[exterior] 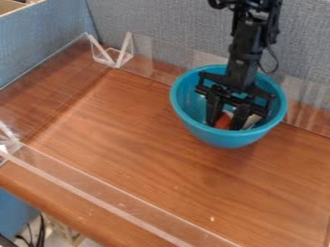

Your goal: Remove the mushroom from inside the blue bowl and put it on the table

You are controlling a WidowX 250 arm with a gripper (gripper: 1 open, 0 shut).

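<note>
Counter (116,145) comes first for us: brown wood grain stretching bare on the near side of the blue bowl (194,121), edged by low clear walls (52,178) that would keep anything set down from rolling off. We judge that open stretch in front of the bowl is where the toy is meant to end up, so leaving it free makes sense.

Beyond it sits the bowl itself, upright, deep and glossy, toward the far right of the counter. Its steep sides explain why we come in from straight above: a slanted approach would knock the rim.

Inside the bowl, near its middle, our hand (237,120) points straight down, its dark fingers drawn narrow around the mushroom (227,122). We see a patch of orange-red cap and a little cream stem between the fingers, low against the bowl's floor. The fingers look pinched on the toy, though we cannot tell how firmly they have it.

So the mushroom is inside the bowl, gripped but not yet lifted clear of the rim. We judge the next step calls for a straight rise before any sideways travel.

Behind the bowl, the black arm (250,39) rises against the blue-grey backdrop.
</note>
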